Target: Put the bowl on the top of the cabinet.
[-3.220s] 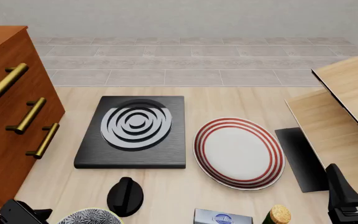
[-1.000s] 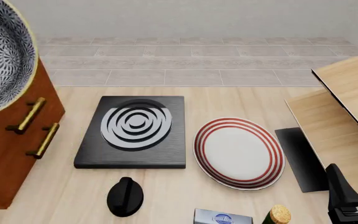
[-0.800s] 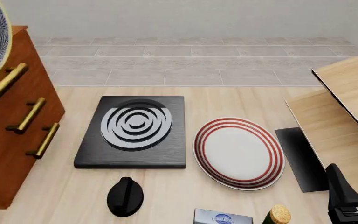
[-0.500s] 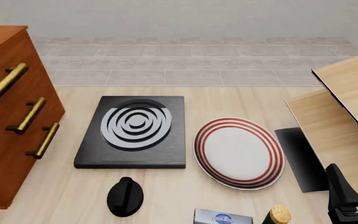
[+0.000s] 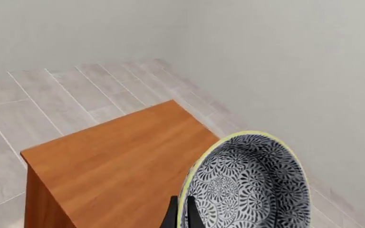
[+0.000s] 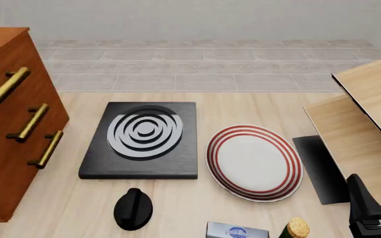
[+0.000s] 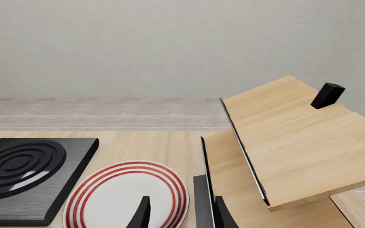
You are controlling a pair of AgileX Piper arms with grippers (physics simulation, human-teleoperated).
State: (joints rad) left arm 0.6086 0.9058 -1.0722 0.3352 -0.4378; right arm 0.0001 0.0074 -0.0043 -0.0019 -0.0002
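The bowl (image 5: 249, 185), black-and-white swirl pattern inside with a pale yellow rim, shows only in the left wrist view. It is tilted on edge above the flat top of the reddish-brown cabinet (image 5: 119, 161). My left gripper (image 5: 181, 216) is shut on the bowl's rim, one finger on each side. In the front view the cabinet (image 6: 12, 124) stands at the far left with its brass handles showing; the bowl and the left gripper are out of that view. My right gripper (image 6: 379, 191) is open and empty at the front right; it also shows in the right wrist view (image 7: 181, 216).
A black slab with grey rings (image 6: 141, 139) lies beside the cabinet. A white plate with red rings (image 6: 253, 161) lies right of it. Pale wood boards (image 6: 362, 119) stand at the right over a black pad (image 6: 319, 168). A black knob (image 6: 133, 208), a tin (image 6: 237, 230) and a corked bottle (image 6: 296, 228) sit near the front edge.
The bowl rose from the table's front left, passed large over the cabinet's corner, and left the front view at the top left. The right arm has not moved.
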